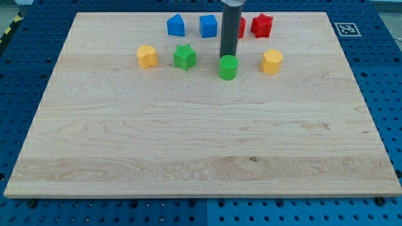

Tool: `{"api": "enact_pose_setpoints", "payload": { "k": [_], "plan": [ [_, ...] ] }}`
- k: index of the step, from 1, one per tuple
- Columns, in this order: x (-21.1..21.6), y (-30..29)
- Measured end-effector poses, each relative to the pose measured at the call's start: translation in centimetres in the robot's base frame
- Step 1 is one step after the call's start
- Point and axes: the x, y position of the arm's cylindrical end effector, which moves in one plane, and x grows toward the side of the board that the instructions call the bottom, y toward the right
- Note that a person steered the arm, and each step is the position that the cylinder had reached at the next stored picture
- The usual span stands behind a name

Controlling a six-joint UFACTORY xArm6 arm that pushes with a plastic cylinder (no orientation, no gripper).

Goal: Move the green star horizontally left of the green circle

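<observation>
Right now my tip (227,55), a bare rod with nothing to clench or hold, stands just above the green circle (228,67) in the view, apparently touching its far edge, though the rod hides the contact. Leftward of my tip, near but apart, sits the green star (184,56), already on the circle's left and slightly higher, with the yellow block (147,56) beyond it.

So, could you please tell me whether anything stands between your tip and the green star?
Nothing visible does. My tip sits just above the green circle, and the green star lies to the view's left of it with bare board between them.
</observation>
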Motion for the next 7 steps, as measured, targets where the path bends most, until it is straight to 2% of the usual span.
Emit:
{"api": "enact_pose_setpoints", "payload": {
  "k": [2, 4, 6, 7],
  "plan": [
    [5.2, -0.1],
    [-1.5, -3.2],
    [-3.2, -3.4],
    [-4.8, -6.8]
  ]
}}
